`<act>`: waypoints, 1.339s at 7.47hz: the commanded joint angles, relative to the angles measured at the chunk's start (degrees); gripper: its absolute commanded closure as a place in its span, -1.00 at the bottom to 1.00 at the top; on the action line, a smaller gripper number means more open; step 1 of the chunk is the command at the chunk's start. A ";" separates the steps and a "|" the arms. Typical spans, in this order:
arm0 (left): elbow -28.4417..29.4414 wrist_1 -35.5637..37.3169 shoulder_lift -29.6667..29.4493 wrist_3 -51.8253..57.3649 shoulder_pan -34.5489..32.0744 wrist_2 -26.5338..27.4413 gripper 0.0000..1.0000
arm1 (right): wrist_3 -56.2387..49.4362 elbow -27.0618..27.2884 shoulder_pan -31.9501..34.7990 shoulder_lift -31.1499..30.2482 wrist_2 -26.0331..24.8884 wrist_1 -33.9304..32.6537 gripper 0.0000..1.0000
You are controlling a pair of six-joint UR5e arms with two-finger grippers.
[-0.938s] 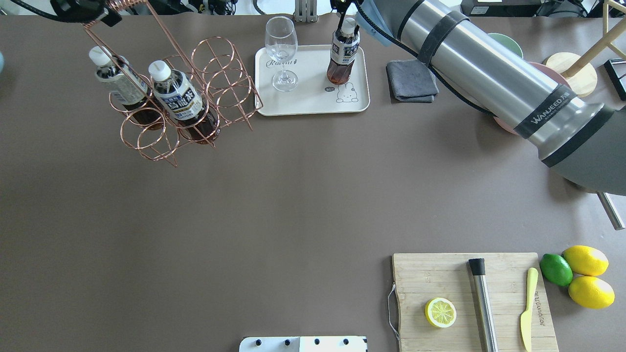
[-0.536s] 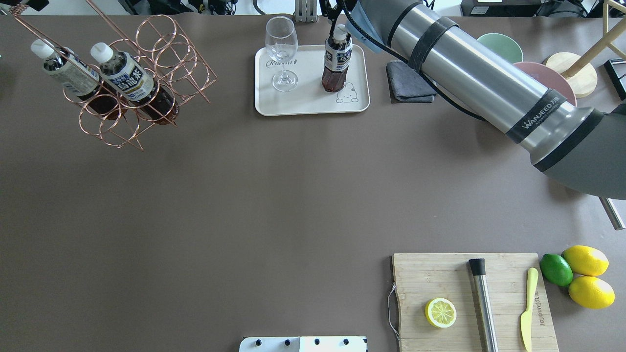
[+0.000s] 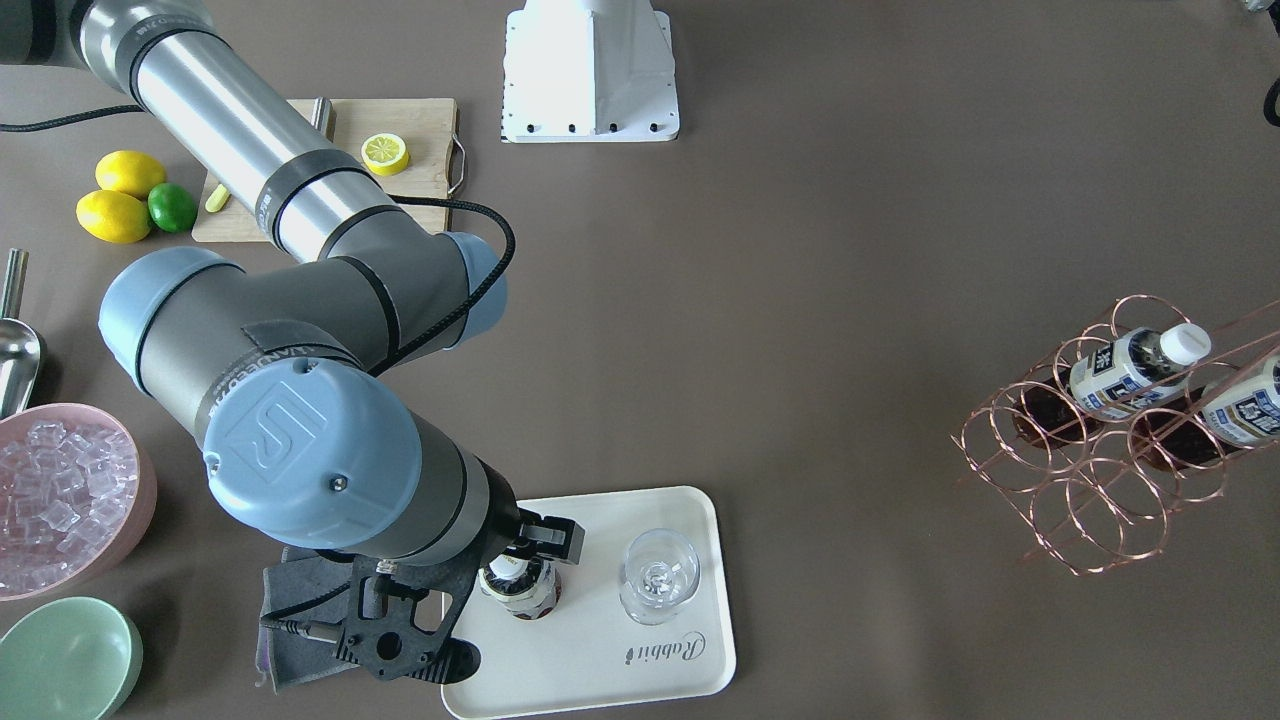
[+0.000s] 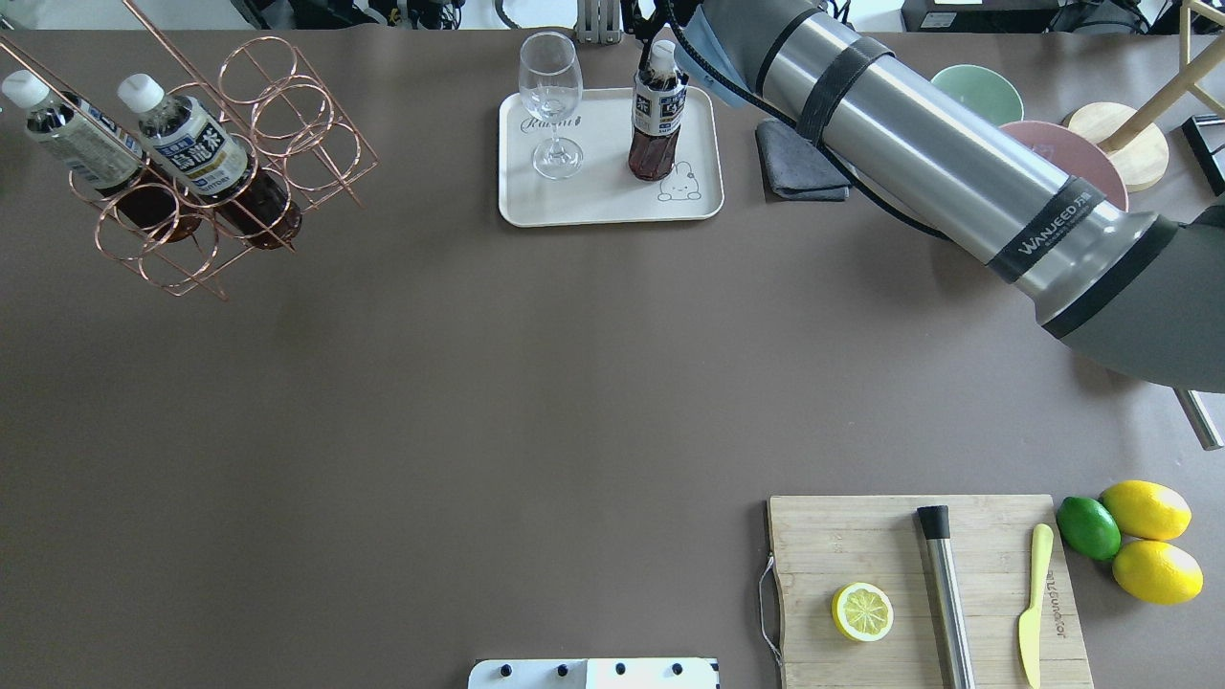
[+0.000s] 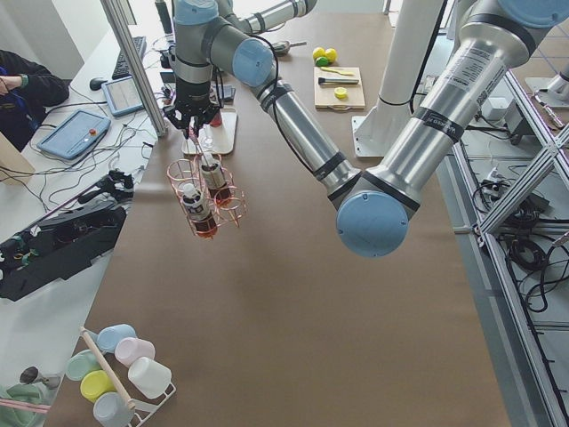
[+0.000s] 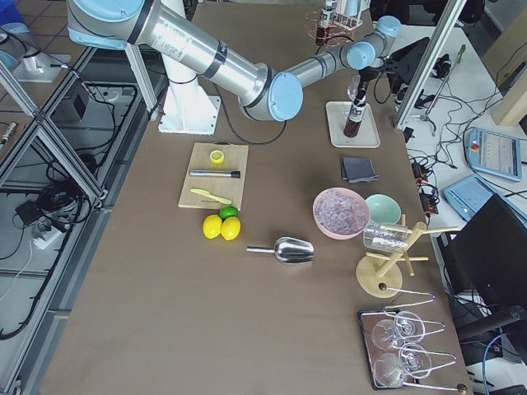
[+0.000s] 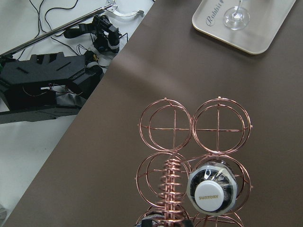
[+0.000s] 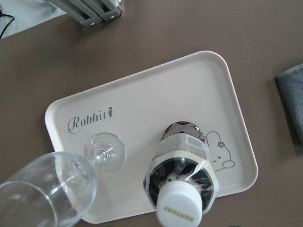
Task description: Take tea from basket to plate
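My right gripper is opening around the neck of a tea bottle. The bottle stands nearly upright on the cream plate, next to the rabbit drawing. In the right wrist view I see the bottle from above; I cannot tell whether its base touches the plate. The copper wire basket hangs tilted over the table's far left. It holds two more tea bottles. Its twisted handle runs up to my left gripper. That gripper is shut on the handle.
A stemmed glass stands on the plate's left half. A grey cloth, a mint bowl and a pink ice bowl lie right of the plate. A cutting board, two lemons and a lime are near right.
The basket has swung left with its two bottles. The bottle in my right gripper has shifted slightly left on the plate and straightened.
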 commanded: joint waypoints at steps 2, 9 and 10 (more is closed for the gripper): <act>10.73 -12.80 -0.19 14.94 -0.25 3.01 1.00 | -7.16 19.28 0.13 -4.67 0.05 -17.93 -0.99; 28.86 -31.21 -5.01 29.56 0.54 3.10 1.00 | -58.20 56.35 18.56 -55.90 -1.80 -27.92 -0.99; 28.96 -31.13 -5.37 29.48 1.41 3.44 1.00 | -65.06 56.44 23.12 -60.21 -1.80 -27.65 -0.99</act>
